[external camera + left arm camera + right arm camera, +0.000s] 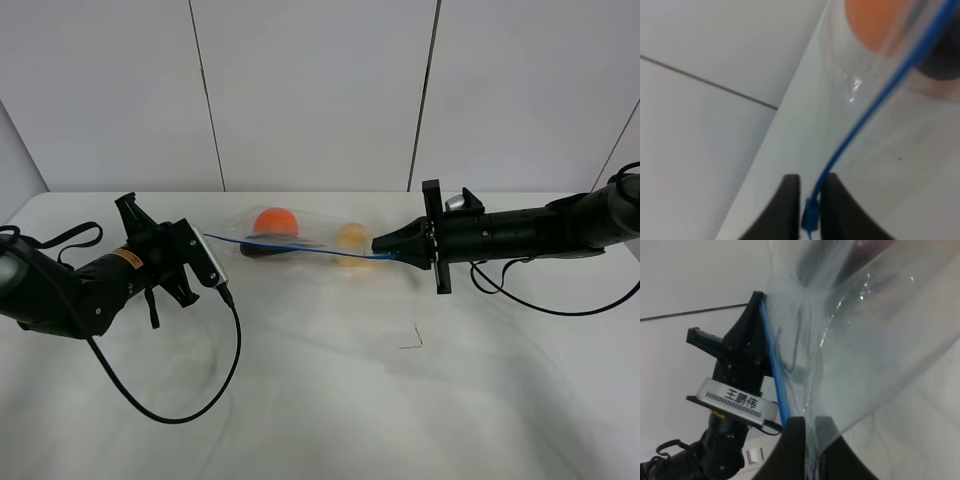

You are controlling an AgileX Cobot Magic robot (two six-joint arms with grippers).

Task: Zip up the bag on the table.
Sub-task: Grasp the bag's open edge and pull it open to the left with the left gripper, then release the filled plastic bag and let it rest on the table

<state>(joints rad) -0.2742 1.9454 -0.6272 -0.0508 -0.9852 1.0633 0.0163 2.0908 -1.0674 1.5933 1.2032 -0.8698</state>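
The clear crinkly bag [300, 238] lies on the white table [320, 400] at the middle back, with an orange [275, 221], a dark eggplant [262, 249] and a yellow pear [351, 238] inside. Its blue zipper strip [300, 248] is stretched taut between both grippers. My left gripper [205, 239] is shut on the strip's left end [811, 216]. My right gripper [380, 245] is shut on the strip's right end [782, 412], with bag film [860, 350] bunched between its fingers.
Black cables [540, 300] trail from the left arm [190, 400] and the right arm across the table. A small dark mark [415, 338] lies on the table in front of the bag. A panelled white wall [320, 90] stands behind.
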